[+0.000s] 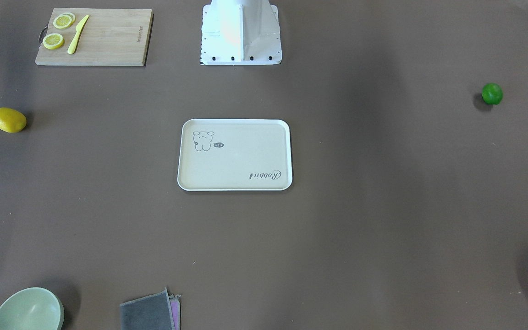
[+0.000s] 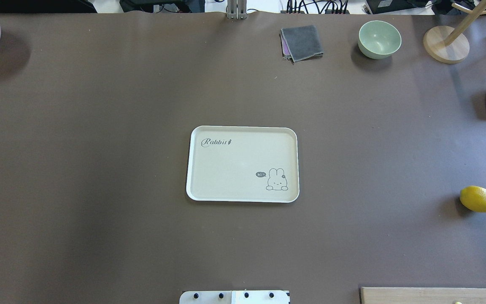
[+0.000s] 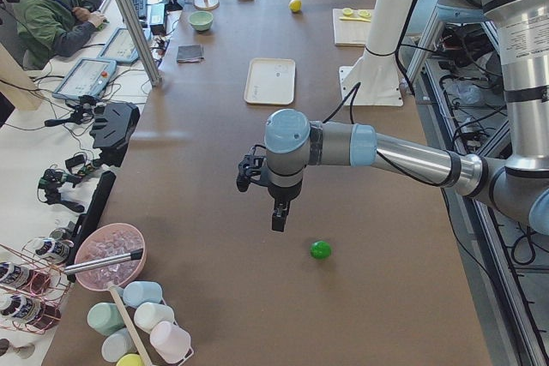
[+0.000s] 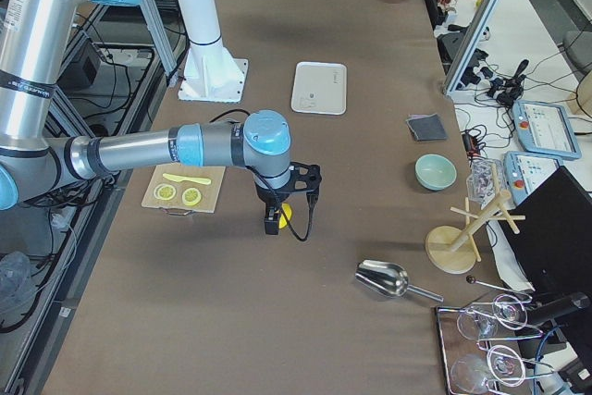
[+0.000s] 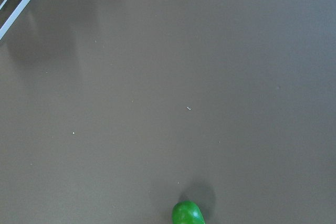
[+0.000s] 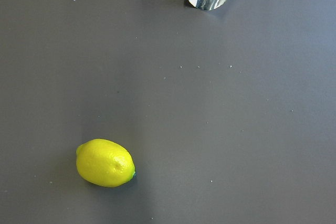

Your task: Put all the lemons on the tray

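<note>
Tray [image 1: 236, 160] centred on desk [image 1: 360, 238]; yellow lemon [image 1: 8, 120] and green lemon [image 1: 492, 93] lie off it.
Board [image 1: 108, 41] carries slices [image 1: 53, 41] and knife [image 1: 77, 35]. Yellow lemon sits at the desk's right end, green lemon at its left, each well apart from tray. Left tool [image 3: 279, 219], right tool [image 4: 271, 224]: opening cannot be told.

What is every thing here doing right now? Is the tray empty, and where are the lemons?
yellow lemon: lying on the table, off the tray
green lemon: lying on the table, off the tray
tray: flat, empty
cutting board: holds lemon slices and a yellow knife
green bowl: upright, empty
grey cloth: folded
left gripper: hangs near the green lemon; open or shut, cannot tell
right gripper: hangs by the yellow lemon; cannot tell
</note>
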